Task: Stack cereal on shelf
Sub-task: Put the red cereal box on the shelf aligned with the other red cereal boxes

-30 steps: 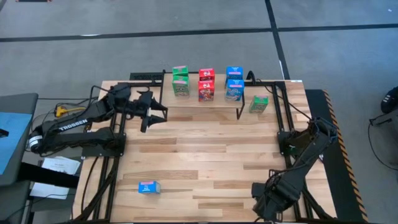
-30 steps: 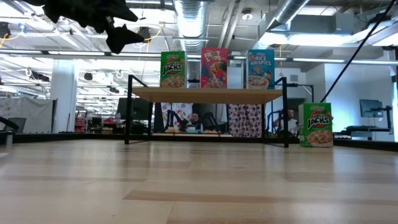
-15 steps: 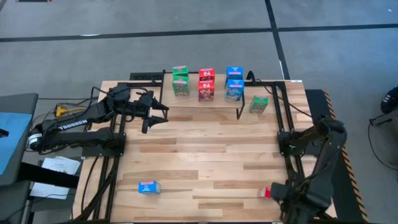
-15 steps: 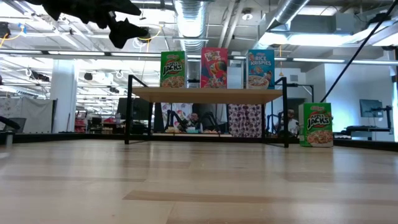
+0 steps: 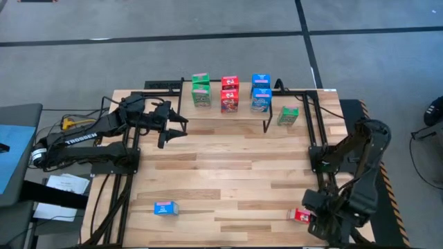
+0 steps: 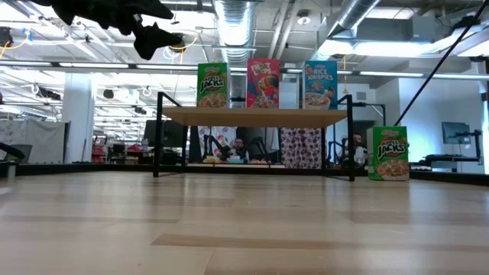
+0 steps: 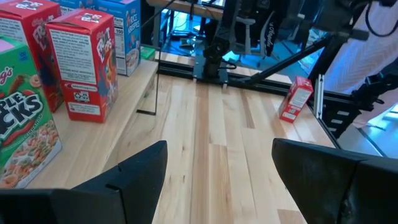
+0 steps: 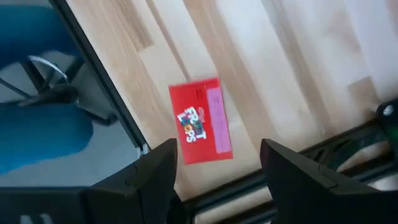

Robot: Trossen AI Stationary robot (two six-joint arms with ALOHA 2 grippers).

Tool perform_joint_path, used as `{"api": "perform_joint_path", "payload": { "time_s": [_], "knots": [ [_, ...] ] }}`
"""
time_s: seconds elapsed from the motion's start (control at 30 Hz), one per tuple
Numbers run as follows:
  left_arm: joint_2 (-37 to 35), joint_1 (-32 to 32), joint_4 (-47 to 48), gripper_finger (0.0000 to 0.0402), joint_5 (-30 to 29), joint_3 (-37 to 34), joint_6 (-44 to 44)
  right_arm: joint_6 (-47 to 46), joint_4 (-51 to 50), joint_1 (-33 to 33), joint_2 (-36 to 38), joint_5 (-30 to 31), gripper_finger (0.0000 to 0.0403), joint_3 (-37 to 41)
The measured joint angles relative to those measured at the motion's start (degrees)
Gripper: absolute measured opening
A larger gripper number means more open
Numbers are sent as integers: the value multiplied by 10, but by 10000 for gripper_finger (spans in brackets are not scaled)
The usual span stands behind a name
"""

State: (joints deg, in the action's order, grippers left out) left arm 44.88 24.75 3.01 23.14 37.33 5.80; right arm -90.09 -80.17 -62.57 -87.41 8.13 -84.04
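We are looking into a workshop hall: silver ducts (image 6: 237, 19) and pipes (image 6: 355, 14) are running under the ceiling, and strip lights (image 6: 424, 74) are glowing beyond. A white column (image 6: 79, 118) is standing at the left. We are seeing a grey floor (image 5: 208, 21) crossed by dark lines (image 5: 308, 34), with a blue pad (image 5: 12, 149) and white papers (image 5: 64, 185) lying beside the table.
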Motion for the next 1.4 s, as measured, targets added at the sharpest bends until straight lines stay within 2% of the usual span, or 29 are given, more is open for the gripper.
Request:
{"api": "perform_joint_path", "payload": {
  "time_s": [0.1,0.23,0.5,0.87,1.0,1.4],
  "knots": [
    [0,0,0,279,0,0,0,18,18,12,-11,-22,256,19],
    [0,0,1,279,0,0,0,56,54,16,-22,-22,256,19],
    [0,0,1,279,0,0,0,62,69,19,-41,-39,256,19],
    [0,0,1,279,0,0,0,83,61,31,-82,-71,256,19],
    [0,0,1,279,0,0,0,93,36,40,-85,-73,256,20],
    [0,0,1,279,0,0,-4,111,48,54,-85,-93,256,20]
  ]
}}
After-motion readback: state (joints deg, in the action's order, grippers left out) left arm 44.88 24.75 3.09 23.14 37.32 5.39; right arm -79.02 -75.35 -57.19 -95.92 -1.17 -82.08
